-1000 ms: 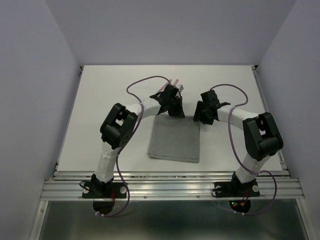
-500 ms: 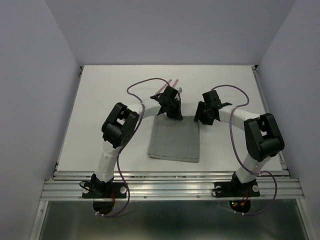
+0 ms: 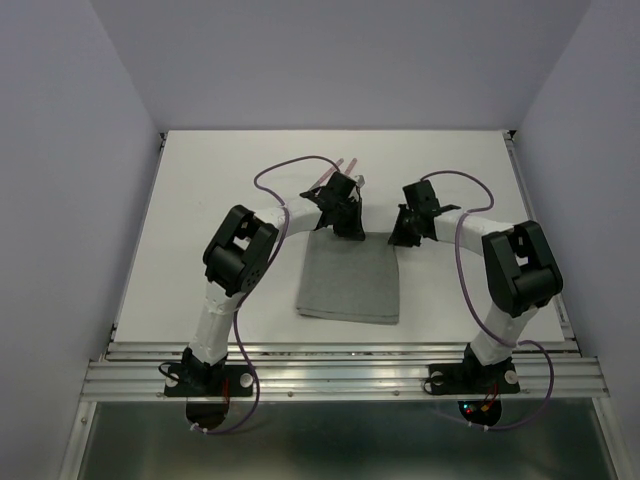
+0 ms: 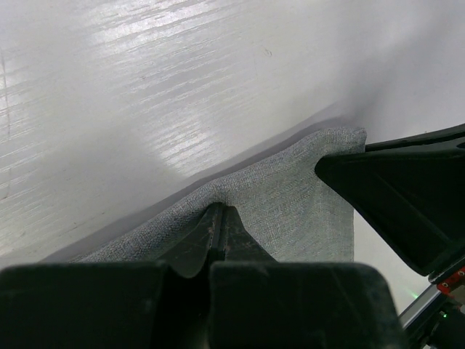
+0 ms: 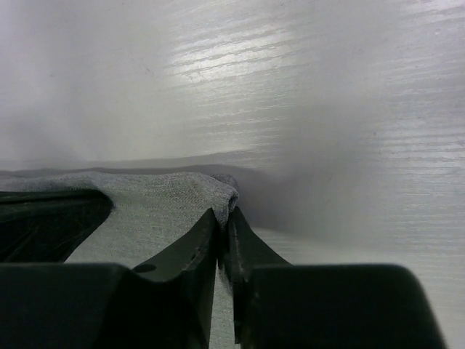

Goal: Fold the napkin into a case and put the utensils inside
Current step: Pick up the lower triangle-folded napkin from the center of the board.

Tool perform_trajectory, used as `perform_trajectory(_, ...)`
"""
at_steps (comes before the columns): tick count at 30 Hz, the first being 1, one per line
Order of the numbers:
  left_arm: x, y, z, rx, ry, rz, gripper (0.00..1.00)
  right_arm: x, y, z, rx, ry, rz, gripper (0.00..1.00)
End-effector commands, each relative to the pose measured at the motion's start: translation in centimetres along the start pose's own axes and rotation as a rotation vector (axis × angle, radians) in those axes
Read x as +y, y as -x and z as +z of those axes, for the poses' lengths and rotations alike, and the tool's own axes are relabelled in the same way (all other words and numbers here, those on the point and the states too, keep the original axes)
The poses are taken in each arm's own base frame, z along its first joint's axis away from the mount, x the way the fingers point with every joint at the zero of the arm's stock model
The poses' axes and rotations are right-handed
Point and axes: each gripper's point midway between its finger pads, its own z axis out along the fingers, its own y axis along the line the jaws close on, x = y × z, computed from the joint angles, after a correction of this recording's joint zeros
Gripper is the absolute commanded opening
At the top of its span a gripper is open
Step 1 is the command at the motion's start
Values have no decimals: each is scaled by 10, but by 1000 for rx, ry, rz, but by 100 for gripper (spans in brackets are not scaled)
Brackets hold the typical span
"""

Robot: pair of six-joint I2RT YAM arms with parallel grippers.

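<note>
1. Two arms reach from the near edge of the white desk point(image 3: 220, 200) to the far edge of the napkin point(image 3: 350, 285), one near the middle of that edge, one at the far right corner.
2. Grey and matte, the napkin lies flat at the middle of the desk, folded into a rectangle that runs near to far.
3. Left arm point(image 3: 240, 255): its jaws are closed on the napkin's far edge, near the middle of that edge. In the left wrist view the black fingertips point(image 4: 218, 225) meet with the cloth point(image 4: 290, 211) pinched and puckered between them, and the pale desk point(image 4: 182, 87) shows beyond.
4. Right arm point(image 3: 515, 265): its jaws are closed on the far right corner of the napkin. In the right wrist view the fingertips point(image 5: 207, 240) come together with the cloth corner point(image 5: 160, 207) bunched up at their tips, just above the desk point(image 5: 327, 109).
5. At the right of the left wrist view, the other arm's black jaws sit on the cloth's corner.
6. Just beyond the left wrist, the utensils point(image 3: 349, 161) lie on the desk off the cloth. Only pinkish-red handle ends show, so I cannot tell knife from fork.
7. Purple cables point(image 3: 290, 165) loop over both arms.
</note>
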Motion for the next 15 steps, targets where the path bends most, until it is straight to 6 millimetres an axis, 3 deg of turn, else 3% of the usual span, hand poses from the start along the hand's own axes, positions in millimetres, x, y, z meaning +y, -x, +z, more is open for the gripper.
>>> perform_trajectory(1, 9, -5, -5, 16, 21, 18, 0, -1, 0, 3, 9, -7, 15, 8)
perform_trajectory(4, 11, -8, -4, 21, 21, 15, 0, 5, 4, -3, -4, 23, 10, 1)
perform_trajectory(15, 20, -20, -1, 37, 5, -35, 0, 32, 19, -38, -48, 144, 5, 1)
